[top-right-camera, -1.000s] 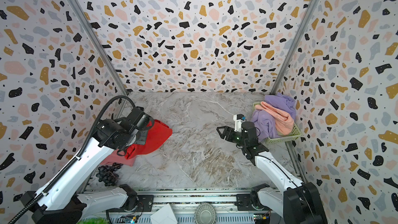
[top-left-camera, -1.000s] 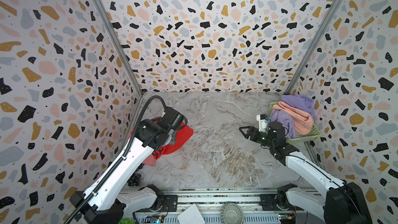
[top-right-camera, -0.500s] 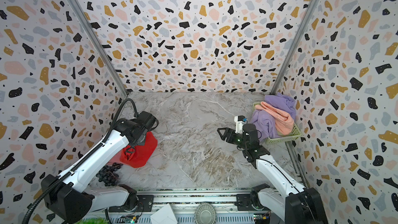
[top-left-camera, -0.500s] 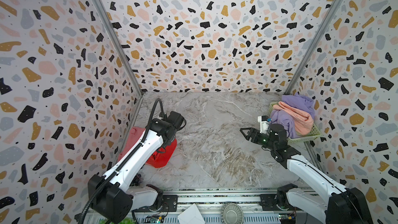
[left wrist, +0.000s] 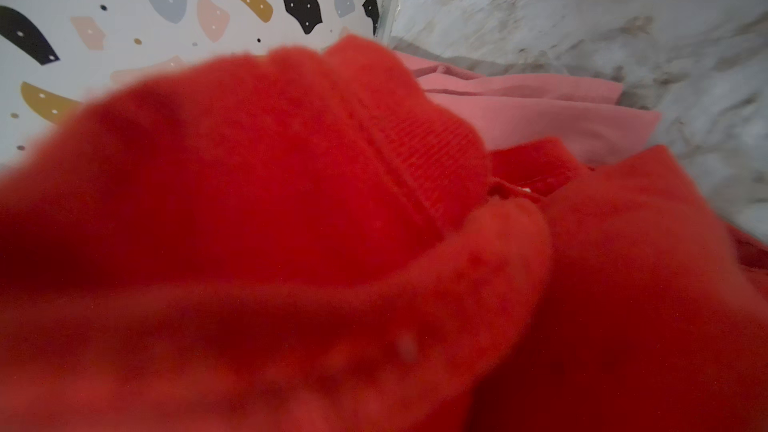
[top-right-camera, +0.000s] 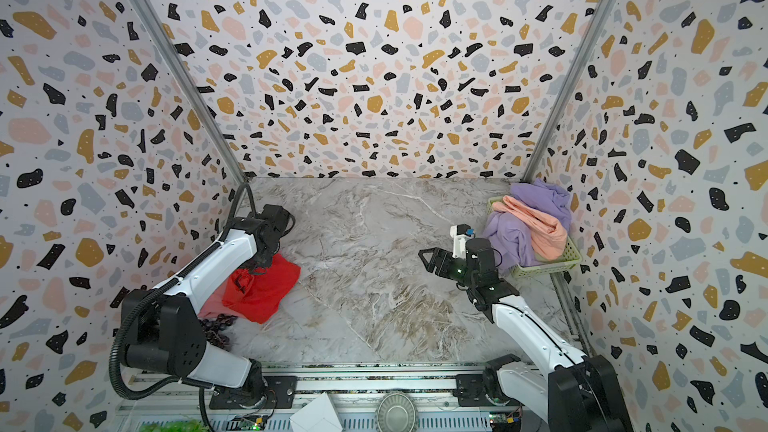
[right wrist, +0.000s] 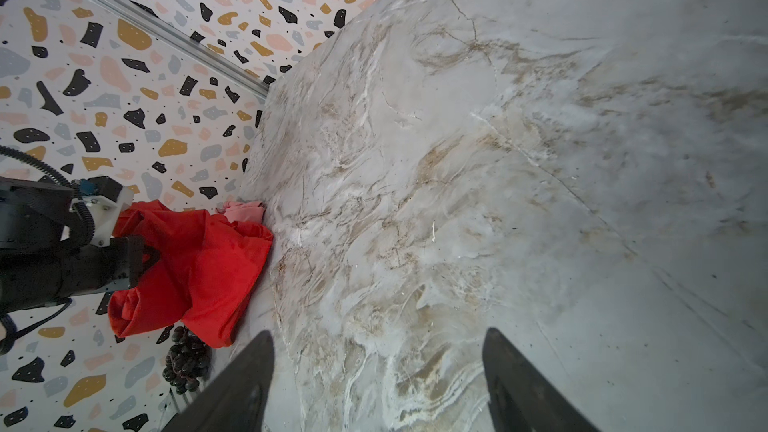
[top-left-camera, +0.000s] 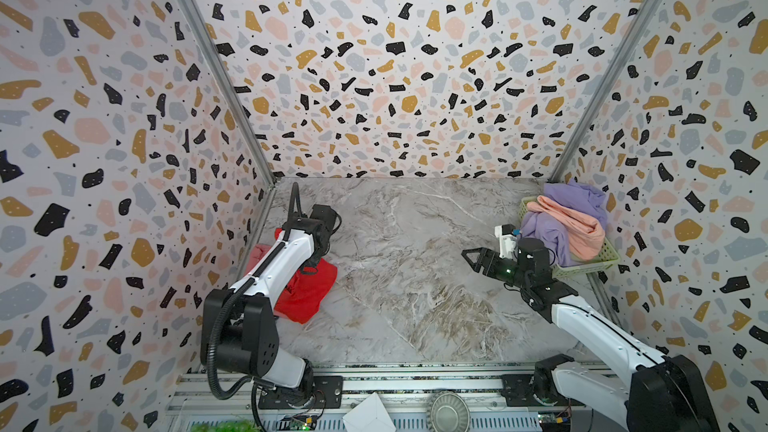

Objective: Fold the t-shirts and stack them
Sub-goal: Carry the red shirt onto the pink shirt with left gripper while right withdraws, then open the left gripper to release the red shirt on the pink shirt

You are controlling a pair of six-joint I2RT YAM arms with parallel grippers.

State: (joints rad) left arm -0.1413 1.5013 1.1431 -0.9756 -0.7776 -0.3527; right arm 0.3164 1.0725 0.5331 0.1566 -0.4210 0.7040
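**Landmark:** pale green lattice basket, standing against the side wall on the marble table.

1. Lavender t-shirt: crumpled, in the basket, spilling over its rim.
2. Peach t-shirt: crumpled, in the basket, draped across the lavender one.
3. Red t-shirt: bunched and unfolded, well apart from the basket, on the far side of the table from it.
4. Pink t-shirt: across the table from the basket, mostly covered by the red one and showing only at its edge.
5. Left gripper: across from the basket, clenched on a gathered fold of the red t-shirt. The cloth fills the left wrist view.
6. Right gripper: near the basket, on its table-middle side. It is released and empty, jaws wide apart over bare marble.
7. Dark grapes: well apart from the basket, just beside the red t-shirt.
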